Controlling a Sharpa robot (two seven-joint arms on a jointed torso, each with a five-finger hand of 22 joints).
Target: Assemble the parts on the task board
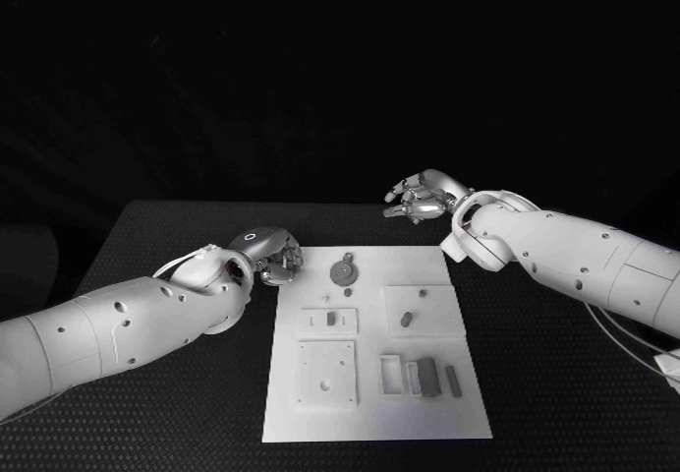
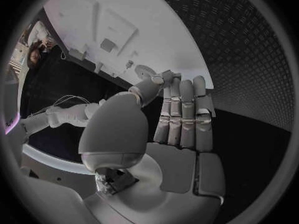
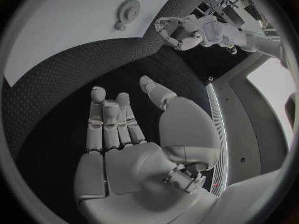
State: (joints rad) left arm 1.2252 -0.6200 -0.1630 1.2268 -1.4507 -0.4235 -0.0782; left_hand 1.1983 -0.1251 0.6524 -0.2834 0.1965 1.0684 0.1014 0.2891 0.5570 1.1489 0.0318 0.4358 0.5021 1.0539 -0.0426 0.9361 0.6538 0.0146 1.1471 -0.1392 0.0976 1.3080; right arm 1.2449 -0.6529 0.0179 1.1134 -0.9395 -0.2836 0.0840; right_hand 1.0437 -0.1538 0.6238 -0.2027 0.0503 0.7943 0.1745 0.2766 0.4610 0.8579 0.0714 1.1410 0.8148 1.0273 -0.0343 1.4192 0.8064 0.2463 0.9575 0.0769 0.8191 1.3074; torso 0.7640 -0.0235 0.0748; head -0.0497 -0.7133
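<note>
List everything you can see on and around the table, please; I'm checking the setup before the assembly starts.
task board: one, white, flat in the middle of the table.
raised square blocks: three, white, on the board; two in its middle band, one near-left.
gear parts: a grey cluster with a round disc, at the board's far end.
upright pieces: three, grey and white, side by side near the board's near-right corner.
table: one, black, textured, under the board.
left robot hand: one, silver, by the board's far-left corner, holding a small part.
right robot hand: one, silver, beyond the board's far edge, holding nothing.
</note>
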